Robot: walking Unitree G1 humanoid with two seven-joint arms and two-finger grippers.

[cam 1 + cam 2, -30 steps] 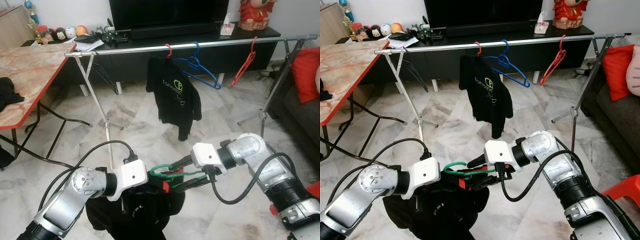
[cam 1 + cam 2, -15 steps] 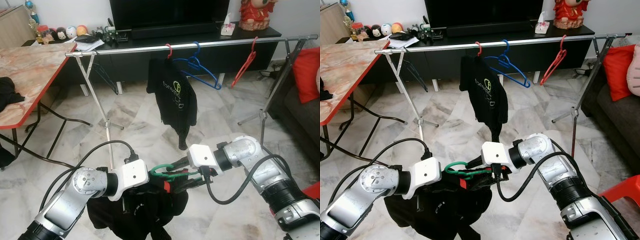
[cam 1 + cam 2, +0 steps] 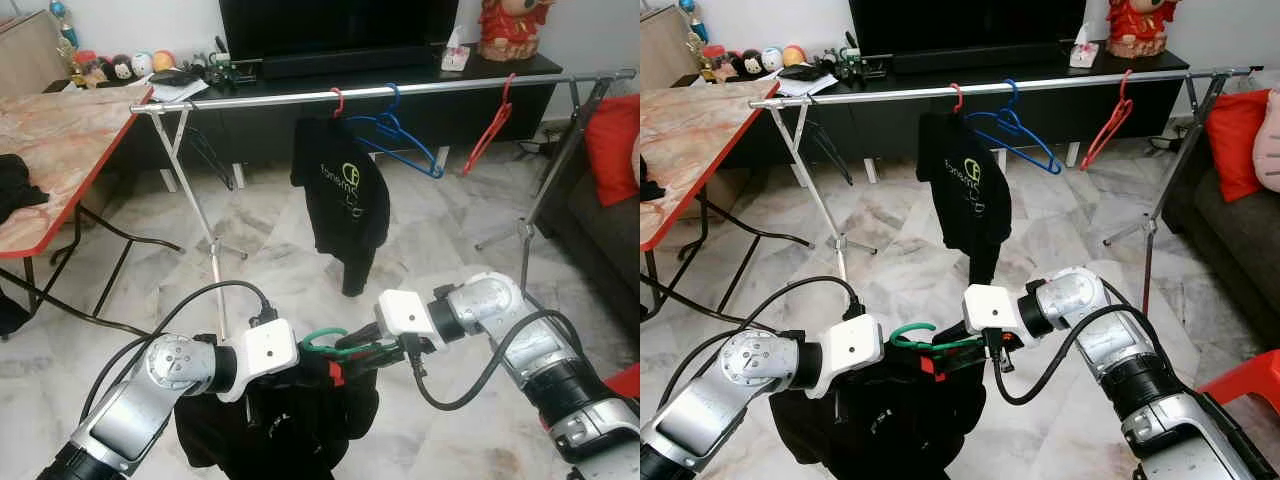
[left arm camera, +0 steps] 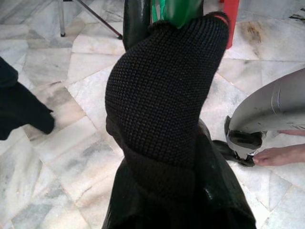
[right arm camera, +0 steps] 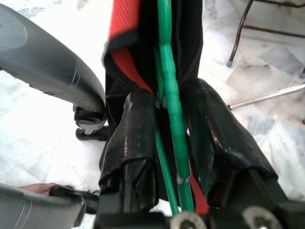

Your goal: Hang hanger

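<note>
Marble floor below — green hanger [image 3: 330,346] between right fingers [image 5: 138,143], left fingers [image 4: 136,21] gripping its black garment [image 3: 290,425].

Clothes rail [image 3: 420,88], metal, spans the far scene on crossed legs; carries, left to right, a red hanger [image 3: 338,101] with black T-shirt [image 3: 343,195], an empty blue hanger [image 3: 405,137], an empty red hanger [image 3: 489,128]. Marble floor [image 3: 270,270] bears the rail's feet. Left: red-edged table [image 3: 60,150] holding dark cloth [image 3: 18,185].
</note>
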